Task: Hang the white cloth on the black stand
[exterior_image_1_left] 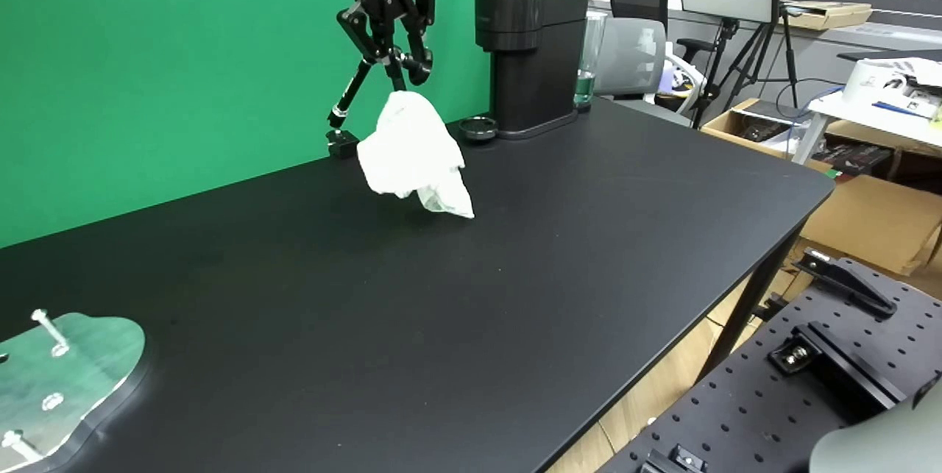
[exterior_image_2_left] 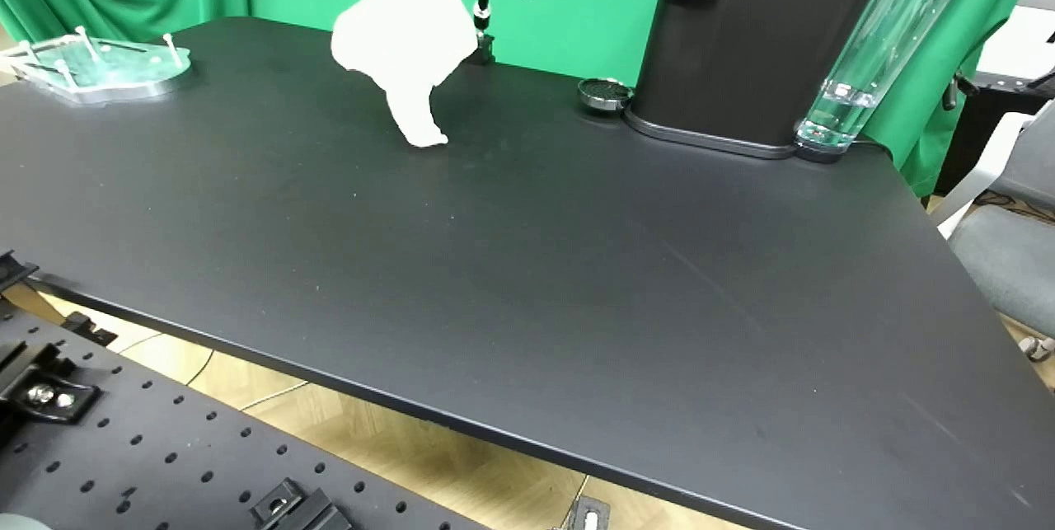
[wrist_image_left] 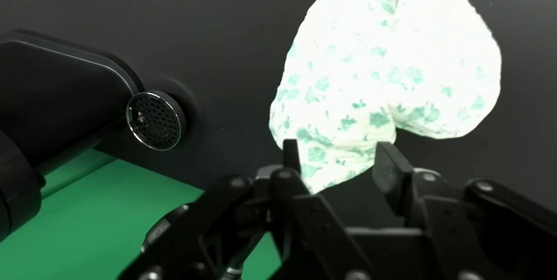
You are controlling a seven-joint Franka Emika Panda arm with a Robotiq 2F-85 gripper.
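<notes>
Most of the job looks done, I'd judge; only backing off clear seems left. Wide, smooth matte-black table (exterior_image_1_left: 471,311) fills much of both exterior views. Soft white fabric cloth (exterior_image_1_left: 408,149), upper middle, hangs over an arm end of the thin black jointed-rod stand (exterior_image_1_left: 351,90): rounded top, creased narrow tail, green print in the wrist view. Black two-finger gripper (wrist_image_left: 338,149), lower middle there: fingers spread, not clamping cloth. Round perforated metal-looking disc (wrist_image_left: 154,121), middle left.

The black table (exterior_image_1_left: 478,311) carries a boxy black machine (exterior_image_1_left: 524,61), near it a round silver-rimmed dish (exterior_image_2_left: 606,94) and jointed black stand (exterior_image_1_left: 349,95), farther off a white-pegged translucent board (exterior_image_2_left: 115,68).
</notes>
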